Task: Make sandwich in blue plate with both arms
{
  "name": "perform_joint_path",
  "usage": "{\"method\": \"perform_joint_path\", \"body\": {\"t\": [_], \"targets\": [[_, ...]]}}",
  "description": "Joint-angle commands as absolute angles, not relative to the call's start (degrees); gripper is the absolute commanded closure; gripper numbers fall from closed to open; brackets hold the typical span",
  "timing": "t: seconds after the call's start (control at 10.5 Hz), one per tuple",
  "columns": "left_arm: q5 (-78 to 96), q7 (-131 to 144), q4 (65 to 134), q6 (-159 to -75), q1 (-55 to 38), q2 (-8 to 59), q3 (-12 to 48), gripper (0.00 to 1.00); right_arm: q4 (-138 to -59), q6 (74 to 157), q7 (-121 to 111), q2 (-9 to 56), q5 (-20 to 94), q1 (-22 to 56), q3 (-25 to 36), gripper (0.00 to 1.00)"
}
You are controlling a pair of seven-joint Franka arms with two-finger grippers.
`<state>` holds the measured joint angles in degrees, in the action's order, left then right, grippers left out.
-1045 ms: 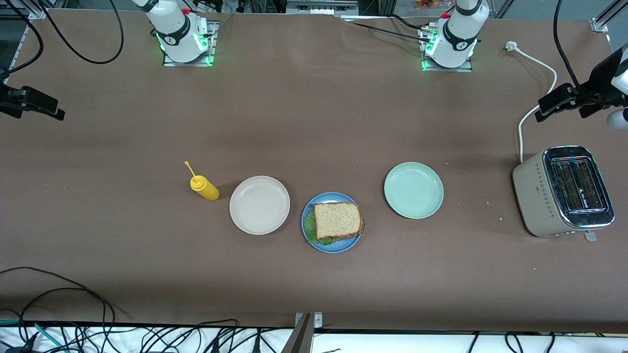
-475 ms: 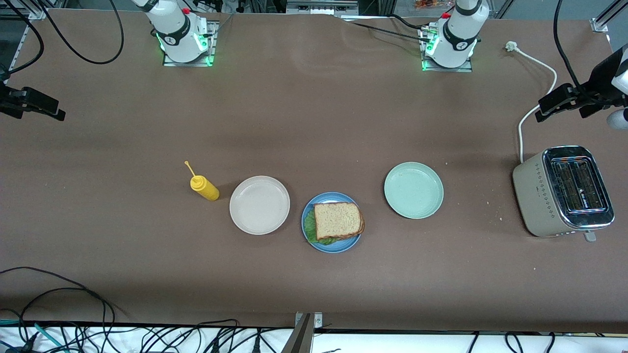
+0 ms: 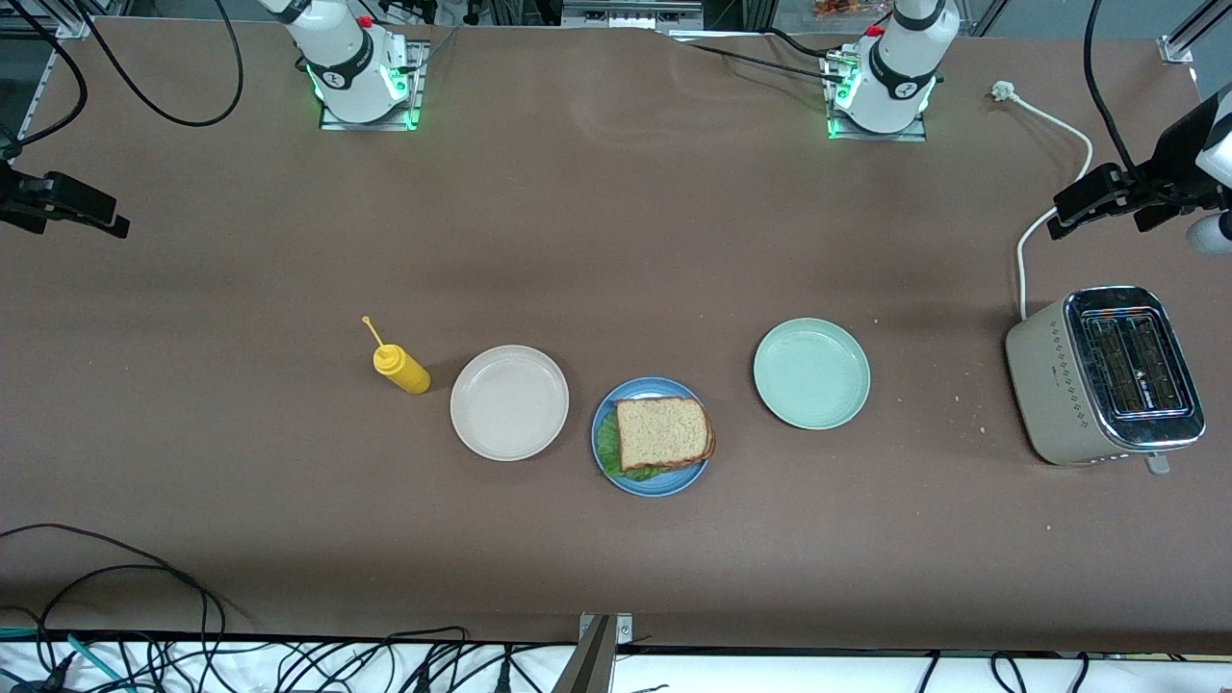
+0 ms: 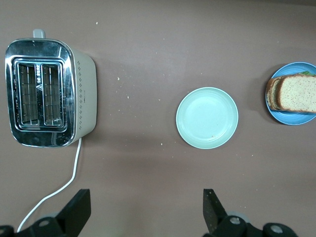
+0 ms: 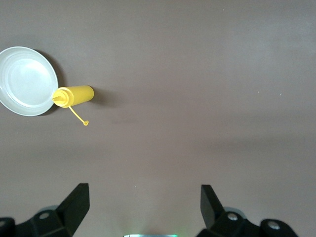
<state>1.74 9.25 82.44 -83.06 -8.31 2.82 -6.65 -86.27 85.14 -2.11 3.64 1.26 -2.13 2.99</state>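
Both hands (image 4: 143,212) wide, square sandwich (image 3: 664,435)

A toaster (image 4: 49,94) with its white cord (image 4: 54,192), a mint-green plate (image 4: 207,117) and the sandwich (image 4: 294,93) on the blue plate (image 4: 291,117) are seen past the spread fingers (image 4: 213,207) of the left gripper (image 4: 147,212).

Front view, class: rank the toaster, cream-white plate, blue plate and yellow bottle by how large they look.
1. Toaster
2. Cream-white plate
3. Blue plate, only slightly smaller
4. Yellow bottle
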Motion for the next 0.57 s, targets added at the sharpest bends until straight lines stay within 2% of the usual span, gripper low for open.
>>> {"method": "perform_joint_path", "body": {"t": [0.0,0.48], "targets": [[-0.1,9.7,82.2,-82.8,-8.9,2.7,-6.6,0.00,-85.4,84.8,-2.3,4.0,1.9,-2.3,2.8,0.00],[-0.1,9.6,82.3,-82.8,-8.8,2.7,-6.6,0.00,-85.5,84.5,-2.3,4.0,2.0,-2.2,2.7,0.00]]}}
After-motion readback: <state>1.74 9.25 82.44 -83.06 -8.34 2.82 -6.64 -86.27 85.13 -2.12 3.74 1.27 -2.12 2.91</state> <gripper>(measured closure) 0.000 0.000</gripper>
